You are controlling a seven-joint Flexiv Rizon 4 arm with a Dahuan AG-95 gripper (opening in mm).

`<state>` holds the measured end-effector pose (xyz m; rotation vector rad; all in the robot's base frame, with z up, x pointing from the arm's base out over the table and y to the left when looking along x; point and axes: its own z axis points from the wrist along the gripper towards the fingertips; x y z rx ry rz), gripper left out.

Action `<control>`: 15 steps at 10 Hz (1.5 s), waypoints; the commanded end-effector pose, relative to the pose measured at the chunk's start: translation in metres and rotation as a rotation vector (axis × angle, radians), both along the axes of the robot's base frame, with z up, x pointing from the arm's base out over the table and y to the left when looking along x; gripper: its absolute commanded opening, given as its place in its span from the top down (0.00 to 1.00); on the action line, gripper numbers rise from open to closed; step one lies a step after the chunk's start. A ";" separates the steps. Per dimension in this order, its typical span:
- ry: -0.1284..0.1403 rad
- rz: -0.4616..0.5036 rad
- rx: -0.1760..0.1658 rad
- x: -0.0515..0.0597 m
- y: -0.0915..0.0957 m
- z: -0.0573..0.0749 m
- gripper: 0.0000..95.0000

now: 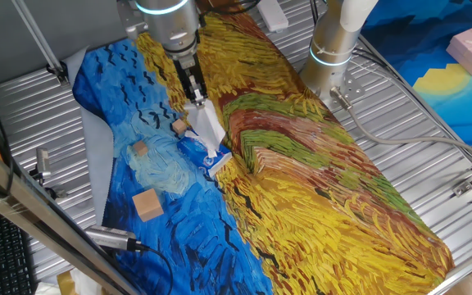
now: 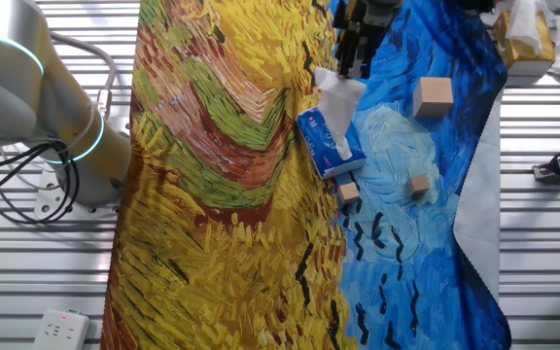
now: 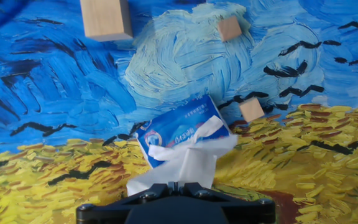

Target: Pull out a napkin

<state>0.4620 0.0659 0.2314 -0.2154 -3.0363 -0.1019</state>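
One fixed view: the gripper [image 1: 197, 97] hangs above a painted cloth [image 1: 318, 172], its fingers pinched on the top of a white napkin [image 1: 207, 123] that stretches down into a blue-and-white tissue packet [image 1: 214, 156]. The likely trouble is the light packet lifting with the sheet, or the thin paper tearing at the slot.

The other fixed view: the napkin [image 2: 336, 97] stands taut between gripper [image 2: 350, 66] and packet [image 2: 331, 144], part in, part out. One small wooden cube [image 2: 349, 192] lies near the packet's end; two more cubes [image 2: 434, 97] lie apart and block nothing.

Hand view: the napkin [image 3: 188, 158] runs up into the closed fingers at the bottom edge; the packet [image 3: 180, 132] lies flat on the cloth, unweighted, so it could drag along.
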 end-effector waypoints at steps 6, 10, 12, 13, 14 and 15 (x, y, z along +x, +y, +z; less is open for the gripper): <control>0.007 -0.023 -0.008 0.042 0.017 -0.017 1.00; 0.014 -0.051 -0.008 0.047 0.023 -0.015 1.00; 0.016 -0.034 -0.013 0.041 0.018 -0.018 1.00; 0.015 -0.028 -0.010 0.034 0.012 -0.020 1.00; 0.016 -0.022 -0.008 0.028 0.010 -0.017 1.00; 0.016 -0.017 -0.008 0.021 0.008 -0.014 1.00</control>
